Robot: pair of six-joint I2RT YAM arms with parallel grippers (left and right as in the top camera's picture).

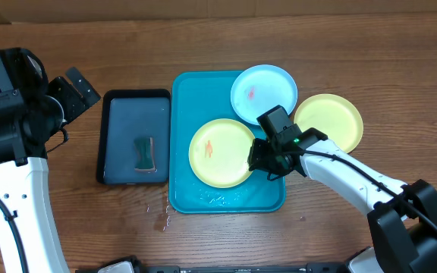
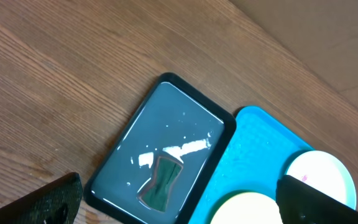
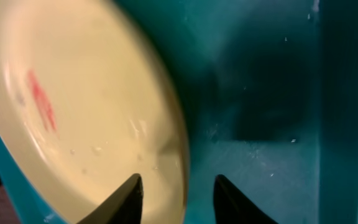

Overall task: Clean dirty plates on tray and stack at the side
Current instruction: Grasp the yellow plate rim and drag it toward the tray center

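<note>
A pale yellow-green plate [image 1: 220, 152] with an orange-red smear lies on the turquoise tray [image 1: 203, 201]. A cyan-blue plate [image 1: 262, 92], also smeared, sits at the tray's far right corner. A second yellow-green plate [image 1: 331, 120] lies on the table right of the tray. My right gripper [image 1: 260, 158] is open at the right rim of the plate on the tray. In the right wrist view its fingers [image 3: 179, 186] straddle that plate's rim [image 3: 73, 112] without closing on it. My left gripper [image 1: 74, 91] is open and empty, held high at the far left.
A dark navy tray [image 1: 133, 136] holding water and a green sponge [image 1: 144, 154] stands left of the turquoise tray; the left wrist view shows both the dark tray [image 2: 166, 124] and the sponge [image 2: 160, 180]. Water drops lie on the table near the tray's front left corner.
</note>
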